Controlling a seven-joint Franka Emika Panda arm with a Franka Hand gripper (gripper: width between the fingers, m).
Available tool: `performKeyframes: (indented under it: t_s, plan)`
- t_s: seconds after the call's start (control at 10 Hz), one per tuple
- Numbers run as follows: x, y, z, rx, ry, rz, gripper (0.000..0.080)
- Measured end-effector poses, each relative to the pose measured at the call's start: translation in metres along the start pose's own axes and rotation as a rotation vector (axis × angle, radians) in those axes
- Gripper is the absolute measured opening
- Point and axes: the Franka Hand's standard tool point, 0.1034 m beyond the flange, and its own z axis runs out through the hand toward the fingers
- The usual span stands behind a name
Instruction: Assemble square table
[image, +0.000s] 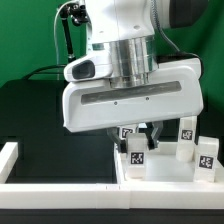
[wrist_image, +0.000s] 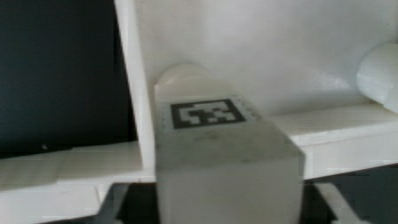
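Closing on a tagged leg (wrist_image: 222, 150), your end effector (image: 143, 135) hangs low over the square top (image: 165, 168) on the counter; whether its half-narrowed jaws grip, you cannot tell. Next, judge: secure, turn, screw into its corner socket.

sitting under the gripper (image: 143, 140): one leg (image: 137, 157), standing on the tabletop (image: 165, 170). two more legs (image: 186, 136) upright toward the exterior view's right. border wall (image: 60, 190) running along the front.
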Motion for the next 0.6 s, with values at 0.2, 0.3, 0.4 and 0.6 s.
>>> performKeyframes:
  t_s: [0.2, 0.3, 0.4, 0.6]
  plan:
    - [0.0003, 0.0046, -0.0004, -0.005, 0.002, 0.202, 0.0299]
    - [0.0004, 0.005, -0.0004, -0.004, 0.002, 0.241, 0.0299]
    - [0.0002, 0.0066, -0.0002, -0.002, 0.004, 0.367, 0.0298]
    - [-0.0012, 0.01, 0.0008, 0.012, 0.016, 0.748, 0.0298]
